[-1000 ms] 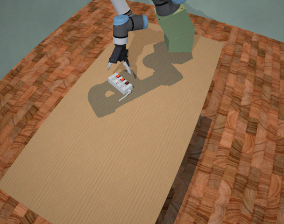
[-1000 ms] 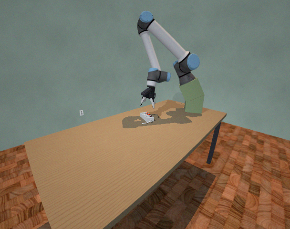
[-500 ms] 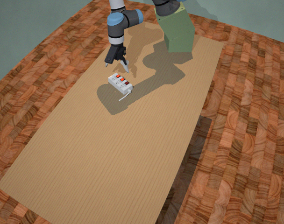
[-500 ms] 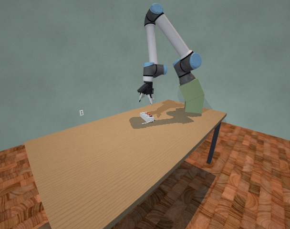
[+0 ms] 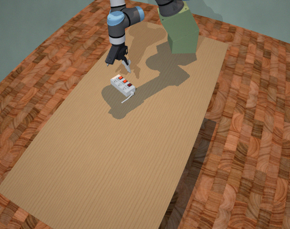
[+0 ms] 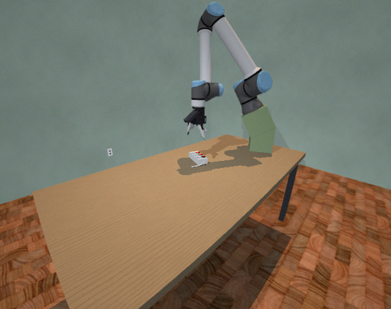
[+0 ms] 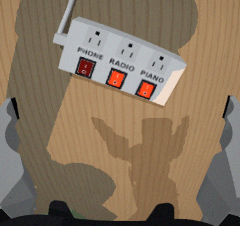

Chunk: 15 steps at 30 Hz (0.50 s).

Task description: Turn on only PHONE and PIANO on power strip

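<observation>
A white power strip (image 5: 122, 85) lies face up on the wooden table, its cord pointing toward the near side. It also shows in the exterior view (image 6: 198, 157). In the wrist view the strip (image 7: 120, 61) shows three labelled switches. The PHONE switch (image 7: 85, 68) is dark red, unlit. The RADIO switch (image 7: 116, 78) and the PIANO switch (image 7: 146, 89) glow bright orange. My gripper (image 5: 118, 65) hangs open and empty above the table, just behind the strip's PIANO end, apart from it. It also shows in the exterior view (image 6: 196, 131).
The robot's green base block (image 5: 182, 32) stands at the far end of the table, to the right of the gripper. The table edge (image 6: 278, 172) runs along the right side.
</observation>
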{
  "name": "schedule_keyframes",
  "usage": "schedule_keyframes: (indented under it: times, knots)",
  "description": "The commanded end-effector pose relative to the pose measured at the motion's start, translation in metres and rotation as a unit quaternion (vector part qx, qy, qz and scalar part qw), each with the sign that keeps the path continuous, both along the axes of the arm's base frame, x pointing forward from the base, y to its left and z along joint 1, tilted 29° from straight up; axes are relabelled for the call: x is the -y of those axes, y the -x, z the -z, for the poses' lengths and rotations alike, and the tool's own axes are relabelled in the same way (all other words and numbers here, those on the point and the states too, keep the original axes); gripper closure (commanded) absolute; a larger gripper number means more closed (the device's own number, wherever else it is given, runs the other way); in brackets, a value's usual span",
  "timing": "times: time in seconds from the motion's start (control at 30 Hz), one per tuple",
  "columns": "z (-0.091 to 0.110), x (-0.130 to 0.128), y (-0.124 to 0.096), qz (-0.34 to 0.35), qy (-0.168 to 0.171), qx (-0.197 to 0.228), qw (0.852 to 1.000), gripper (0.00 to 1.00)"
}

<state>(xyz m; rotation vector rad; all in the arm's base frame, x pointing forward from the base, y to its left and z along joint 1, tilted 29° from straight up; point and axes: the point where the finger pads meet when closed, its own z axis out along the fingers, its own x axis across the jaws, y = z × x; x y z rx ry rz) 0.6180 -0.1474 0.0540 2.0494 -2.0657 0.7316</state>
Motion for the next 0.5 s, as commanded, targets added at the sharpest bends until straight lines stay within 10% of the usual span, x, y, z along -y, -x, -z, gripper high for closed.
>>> schedule_keyframes:
  times: [0.0,0.47]
  knots:
    - [-0.0006,-0.0002,-0.0003,0.0,0.0,0.0,1.0,0.0]
    - [0.0034,-0.0009,-0.0007,-0.023,0.006,-0.012,1.0,0.0]
